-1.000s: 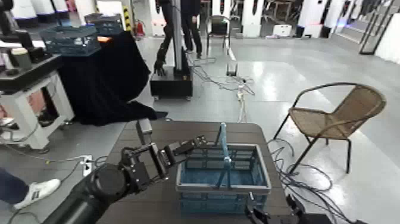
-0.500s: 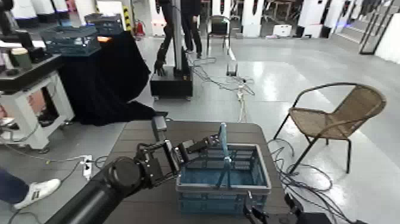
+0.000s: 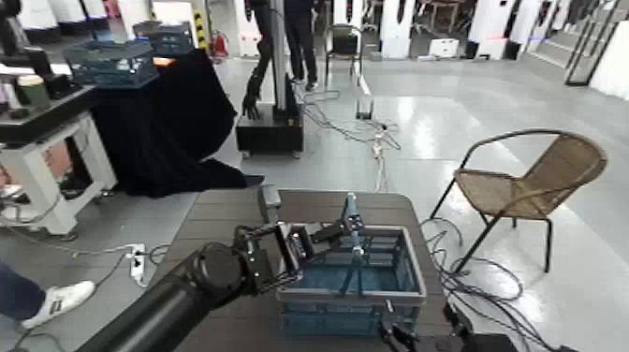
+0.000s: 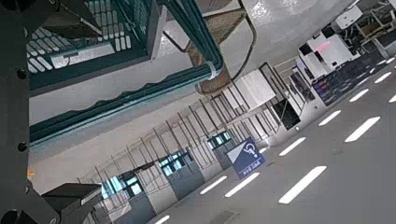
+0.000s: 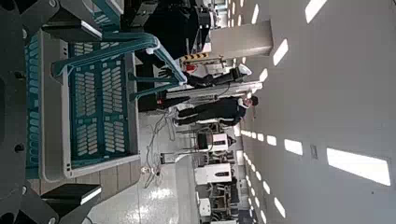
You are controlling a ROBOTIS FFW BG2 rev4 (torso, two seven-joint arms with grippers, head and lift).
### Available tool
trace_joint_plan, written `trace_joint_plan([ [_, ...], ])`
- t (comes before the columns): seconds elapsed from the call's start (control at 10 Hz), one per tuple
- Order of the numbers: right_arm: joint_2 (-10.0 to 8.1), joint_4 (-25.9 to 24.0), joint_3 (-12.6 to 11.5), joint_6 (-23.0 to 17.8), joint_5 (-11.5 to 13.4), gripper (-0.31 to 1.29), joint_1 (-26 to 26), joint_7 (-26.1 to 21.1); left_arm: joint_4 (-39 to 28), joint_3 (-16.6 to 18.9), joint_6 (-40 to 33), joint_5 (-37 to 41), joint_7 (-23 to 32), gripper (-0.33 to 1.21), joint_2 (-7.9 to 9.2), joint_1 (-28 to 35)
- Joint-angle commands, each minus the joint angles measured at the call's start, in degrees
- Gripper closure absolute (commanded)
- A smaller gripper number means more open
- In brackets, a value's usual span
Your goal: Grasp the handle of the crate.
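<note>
The blue lattice plastic crate (image 3: 353, 279) with its grey rim sits on the dark bench (image 3: 211, 220). The left gripper (image 3: 344, 227) reaches over it, fingers spread beside the thin teal arched handle (image 3: 354, 239). The right gripper (image 3: 421, 330) waits low, fingers apart.

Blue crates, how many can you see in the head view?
3: the crate on the table before the robot, and two darker ones, and, on the black-draped table far left. Others may be hidden.
</note>
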Motion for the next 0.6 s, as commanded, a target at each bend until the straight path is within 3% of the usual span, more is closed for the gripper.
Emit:
trace_joint_plan([
  [0.1,0.00,0.23,0.34,-0.21,-0.16,0.15,-0.26,0.00,3.00,-2.54,-1.38,2.24,-0.59,0.13,-1.06,-2.14],
  [0.4,0.00,0.32,0.42,-0.39,-0.25,0.15,-0.35,0.00,3.79,-3.33,-1.47,3.29,-0.86,0.14,-1.42,-2.84],
  [0.5,0.00,0.32,0.42,-0.39,-0.25,0.15,-0.26,0.00,4.23,-3.33,-1.91,3.29,-0.86,0.22,-1.42,-2.93],
  [0.6,0.00,0.32,0.42,-0.39,-0.25,0.15,-0.35,0.00,4.58,-3.33,-2.17,3.29,-0.86,0.48,-1.42,-2.93],
])
